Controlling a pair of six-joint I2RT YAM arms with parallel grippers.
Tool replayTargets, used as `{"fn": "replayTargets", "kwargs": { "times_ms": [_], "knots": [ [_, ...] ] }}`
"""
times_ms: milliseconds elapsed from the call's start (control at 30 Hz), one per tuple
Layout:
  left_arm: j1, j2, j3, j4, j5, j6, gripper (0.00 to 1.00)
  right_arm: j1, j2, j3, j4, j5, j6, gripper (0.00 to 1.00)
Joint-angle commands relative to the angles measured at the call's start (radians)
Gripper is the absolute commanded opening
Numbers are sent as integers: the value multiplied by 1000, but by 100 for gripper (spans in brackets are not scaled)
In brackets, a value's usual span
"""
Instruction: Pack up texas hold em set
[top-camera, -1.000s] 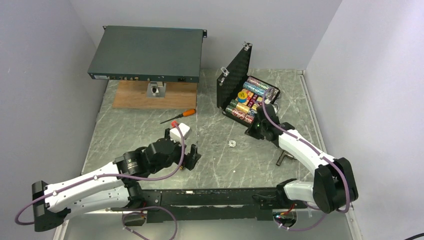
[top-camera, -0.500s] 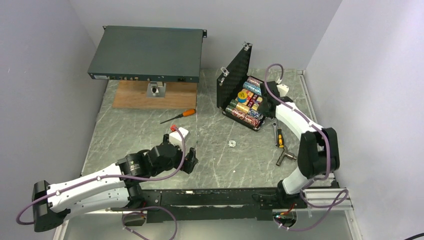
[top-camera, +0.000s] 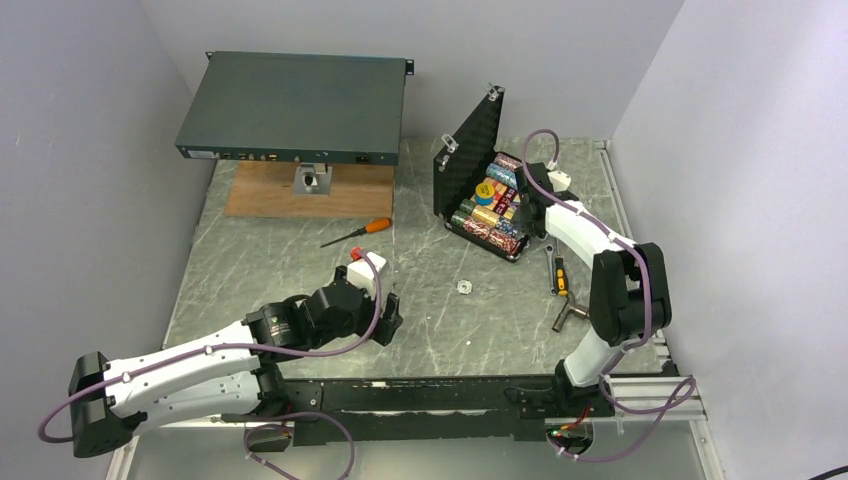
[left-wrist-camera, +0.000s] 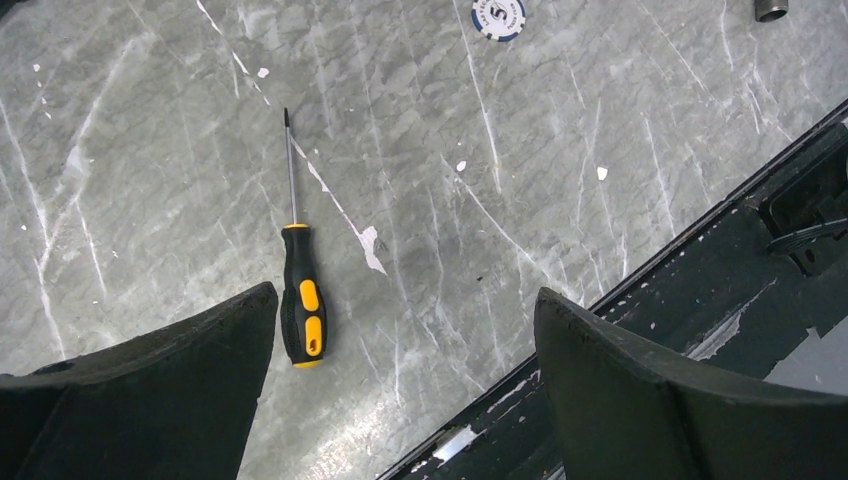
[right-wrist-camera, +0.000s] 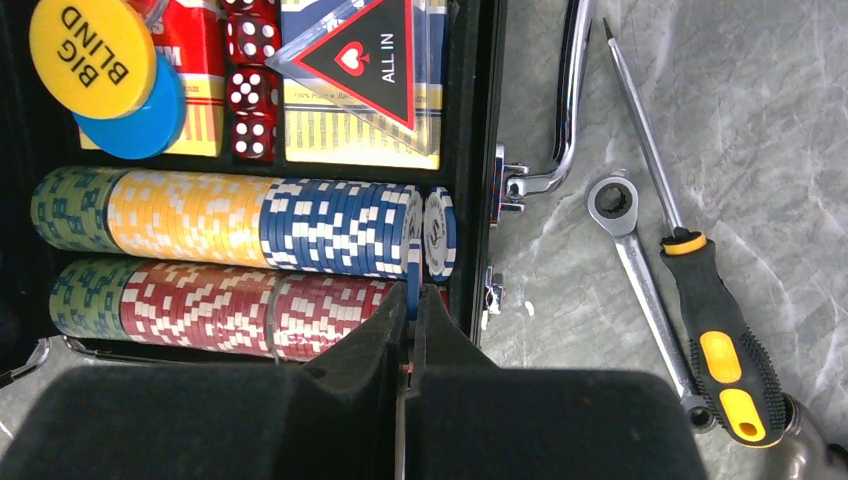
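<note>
The black case (top-camera: 524, 248) lies open at the back right with its lid (top-camera: 470, 150) upright. In the right wrist view it holds multicoloured chip rows (right-wrist-camera: 230, 220), a blue-yellow card box (right-wrist-camera: 350, 135), a red triangular token (right-wrist-camera: 365, 55) and two whitish chips (right-wrist-camera: 439, 235) at the row's end. My right gripper (right-wrist-camera: 410, 300) is shut on a blue chip (right-wrist-camera: 411, 282), held edge-on at the end of the blue row; it also shows in the top view (top-camera: 527, 205). A loose whitish chip (top-camera: 464, 287) lies mid-table. My left gripper (top-camera: 385, 320) is open and empty above the table's near edge.
A yellow-black screwdriver (left-wrist-camera: 300, 300) lies under the left gripper (left-wrist-camera: 405, 300). Another screwdriver (right-wrist-camera: 715, 330) and a ratchet wrench (right-wrist-camera: 635, 260) lie right of the case. An orange screwdriver (top-camera: 358, 231) lies mid-left. The dark-green rack unit (top-camera: 295, 105) stands on a wooden board (top-camera: 300, 190) at the back left.
My right arm has swung from the case's front right corner to its right side, carrying the chip. My left gripper has come down slightly.
</note>
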Motion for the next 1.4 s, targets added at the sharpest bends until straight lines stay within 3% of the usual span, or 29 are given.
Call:
{"fn": "replayTargets", "kwargs": {
  "times_ms": [0,333,467,600,833,933,1133,1367],
  "knots": [
    [4,5,45,25,12,13,99,-2,6,25,2,6,4,2],
    [3,0,44,31,17,3,100,-7,48,22,32,4,-6,7],
    [3,13,52,29,31,1,99,-11,56,28,33,-28,-19,31],
    [4,18,54,35,50,-6,99,-11,22,11,44,-62,-28,45],
    [3,36,61,49,74,-23,99,-9,-102,-48,39,-58,-72,52],
    [3,63,66,57,89,-35,99,-2,-167,-100,41,-136,-124,54],
    [4,246,123,56,168,-67,99,11,-396,-353,127,-347,-198,58],
    [3,632,349,-3,174,-79,97,9,-762,-610,108,-192,-52,57]
  ]
}}
